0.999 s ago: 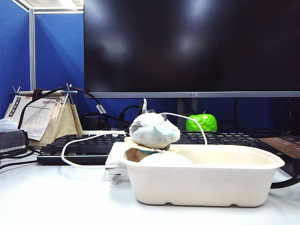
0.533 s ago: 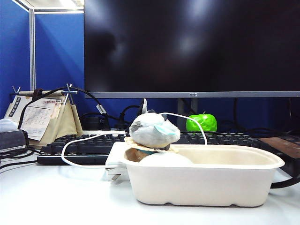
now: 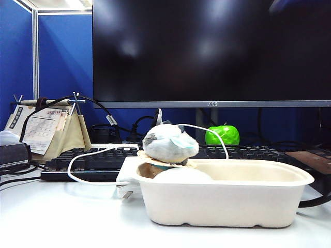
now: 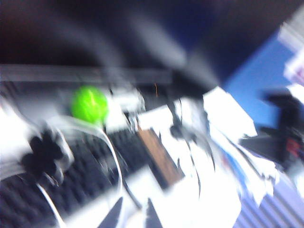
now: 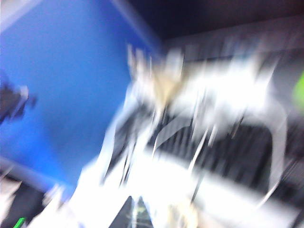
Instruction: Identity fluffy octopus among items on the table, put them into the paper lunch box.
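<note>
exterior view: no arm in sight. paper lunch box [image 3: 222,194] on the white surface [image 3: 67,219], keyboard [image 3: 88,160] and monitor [image 3: 212,51] behind. pale plush with teal patch [image 3: 169,143] on the box's left rim. left wrist view, blurred: fluffy octopus [image 4: 45,153], black tentacles, by the green apple [image 4: 89,105]; left hand [image 4: 132,216] tips slightly apart. right hand [image 5: 134,213] tips together.

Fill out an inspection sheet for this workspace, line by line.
Surface: white table, bare in front.
Job's things: paper lunch box upright, pale plush with teal patch on its left rim. Dark-tentacled fluffy octopus beside the keyboard, blurred.
Clutter: black keyboard, green apple-shaped object, desk calendar.
Grippers: left gripper and right gripper show only in blurred wrist views; right shut, empty.
Cables: white cable over the keyboard.
Surroundings: dark monitor, blue partitions.
</note>
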Controlling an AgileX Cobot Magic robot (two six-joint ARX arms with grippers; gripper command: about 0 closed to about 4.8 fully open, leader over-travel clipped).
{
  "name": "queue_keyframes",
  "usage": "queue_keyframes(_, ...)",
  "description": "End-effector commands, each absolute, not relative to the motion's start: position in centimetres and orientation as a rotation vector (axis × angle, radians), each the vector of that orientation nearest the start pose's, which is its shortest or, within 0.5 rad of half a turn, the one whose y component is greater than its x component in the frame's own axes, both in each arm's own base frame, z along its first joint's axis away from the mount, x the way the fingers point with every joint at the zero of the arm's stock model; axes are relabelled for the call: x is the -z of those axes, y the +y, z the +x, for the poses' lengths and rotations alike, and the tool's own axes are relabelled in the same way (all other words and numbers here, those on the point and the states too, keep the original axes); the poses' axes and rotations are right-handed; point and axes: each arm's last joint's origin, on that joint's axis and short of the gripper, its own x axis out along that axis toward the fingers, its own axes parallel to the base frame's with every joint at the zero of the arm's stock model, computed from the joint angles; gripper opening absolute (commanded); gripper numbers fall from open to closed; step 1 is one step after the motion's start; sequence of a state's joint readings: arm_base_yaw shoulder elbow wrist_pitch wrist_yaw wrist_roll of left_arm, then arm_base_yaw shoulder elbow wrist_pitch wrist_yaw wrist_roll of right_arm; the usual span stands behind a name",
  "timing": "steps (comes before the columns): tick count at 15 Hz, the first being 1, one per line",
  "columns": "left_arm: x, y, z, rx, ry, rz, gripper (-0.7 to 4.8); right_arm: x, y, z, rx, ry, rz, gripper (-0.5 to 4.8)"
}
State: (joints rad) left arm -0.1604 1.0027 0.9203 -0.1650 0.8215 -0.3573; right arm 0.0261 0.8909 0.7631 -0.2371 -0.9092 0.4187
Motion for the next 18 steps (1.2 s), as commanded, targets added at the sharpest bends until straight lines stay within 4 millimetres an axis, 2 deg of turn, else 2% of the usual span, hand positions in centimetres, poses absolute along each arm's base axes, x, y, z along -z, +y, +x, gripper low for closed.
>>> queue_keyframes(1,-32.8,-7.7,22.2,0.929,0.459,-0.33,0.58,-27.6,6.7,21.0,-0.979,0.741,0.555,-0.05)
queue_keyframes(3,-31.9,-8.5,22.9,0.899,0.482,-0.288,0.58,-25.4,9.0,22.2,-1.026,0.861,0.554,-0.05)
queue_keyframes(6,-31.6,-8.4,23.2,0.825,0.484,-0.28,0.58,-24.1,9.8,23.0,-1.027,0.898,0.552,-0.05)
queue_keyframes(8,-31.4,-8.2,23.3,0.75,0.487,-0.27,0.58,-24.5,9.8,23.5,-0.999,0.819,0.521,-0.05)
queue_keyframes(11,-31.0,-8.2,23.4,0.728,0.515,-0.269,0.57,-25.8,10.1,24.2,-1.03,0.645,0.475,-0.05)
queue_keyframes(13,-29.6,-8.9,24.3,0.733,0.588,-0.273,0.58,-26.0,9.8,24.8,-0.857,0.59,0.449,-0.04)
queue_keyframes(15,-28.3,-10.1,24.8,0.75,0.656,-0.27,0.58,-25.7,9.9,25.3,-0.805,0.571,0.437,0.15)
queue_keyframes(17,-27.3,-11.4,25.2,0.765,0.694,-0.255,0.58,-24.7,10.3,26.6,-0.791,0.562,0.434,0.86)
queue_keyframes(18,-27.2,-11.7,25.2,0.752,0.693,-0.245,0.57,-23.9,10.5,27.3,-0.79,0.574,0.436,0.99)
